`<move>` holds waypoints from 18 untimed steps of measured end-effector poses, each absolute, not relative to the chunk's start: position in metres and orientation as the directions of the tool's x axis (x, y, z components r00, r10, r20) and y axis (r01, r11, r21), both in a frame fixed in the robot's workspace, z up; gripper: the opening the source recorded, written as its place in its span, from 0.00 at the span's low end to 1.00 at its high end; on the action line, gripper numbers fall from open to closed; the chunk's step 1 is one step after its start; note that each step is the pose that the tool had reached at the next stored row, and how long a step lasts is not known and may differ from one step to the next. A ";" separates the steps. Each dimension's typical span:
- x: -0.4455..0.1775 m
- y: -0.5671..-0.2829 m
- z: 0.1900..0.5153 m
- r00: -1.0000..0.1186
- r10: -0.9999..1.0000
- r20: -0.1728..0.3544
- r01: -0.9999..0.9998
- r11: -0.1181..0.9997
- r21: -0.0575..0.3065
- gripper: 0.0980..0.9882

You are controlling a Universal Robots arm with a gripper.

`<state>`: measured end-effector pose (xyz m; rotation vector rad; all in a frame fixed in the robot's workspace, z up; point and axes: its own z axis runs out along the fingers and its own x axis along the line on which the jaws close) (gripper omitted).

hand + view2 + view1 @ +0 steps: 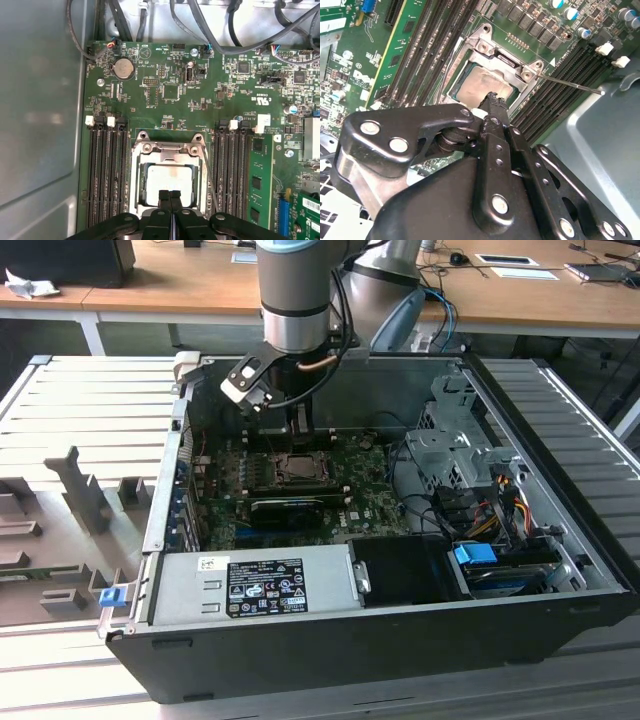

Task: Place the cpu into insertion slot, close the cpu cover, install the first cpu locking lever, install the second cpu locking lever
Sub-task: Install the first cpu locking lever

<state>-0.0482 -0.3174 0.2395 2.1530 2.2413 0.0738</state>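
The hand [170, 197] had its two black fingers pressed flat together with nothing between them, and in both wrist views its tip [495, 101] stood over the near edge of the cpu [169, 181]; whether it touched the chip could not be told. The cpu [477, 86] lay flat in the insertion slot [136, 197], its pale face showing through the opening of the cpu cover [170, 148], which lay down around it. A thin locking lever [570, 83] stuck out from the socket corner across the black memory slots [107, 175] on one side. Banks of these slots flanked the socket on the green motherboard [170, 112]. In the exterior view the arm reached down into the open computer case [400, 640], which rested on a ribbed grey tabletop [90, 400]
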 end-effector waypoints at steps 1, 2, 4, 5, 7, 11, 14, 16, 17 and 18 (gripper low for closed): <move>-0.048 -0.317 0.241 -0.040 0.999 0.009 0.998 0.040 0.057 0.01; -0.048 -0.317 0.242 -0.040 0.999 0.009 0.998 0.040 0.057 0.01; -0.048 -0.317 0.245 -0.040 0.999 0.009 0.998 0.040 0.057 0.01; -0.048 -0.317 0.246 -0.040 0.999 0.009 0.998 0.040 0.057 0.01; -0.048 -0.317 0.249 -0.040 0.999 0.009 0.998 0.040 0.057 0.01; -0.048 -0.317 0.255 -0.040 0.999 0.009 0.998 0.040 0.057 0.01; -0.048 -0.317 0.261 -0.040 0.999 0.009 0.998 0.040 0.057 0.01; -0.048 -0.317 0.264 -0.040 0.999 0.009 0.998 0.040 0.057 0.01; -0.048 -0.317 0.264 -0.040 0.999 0.009 0.998 0.040 0.057 0.01; -0.048 -0.317 0.264 -0.047 0.999 0.009 0.997 0.046 0.057 0.01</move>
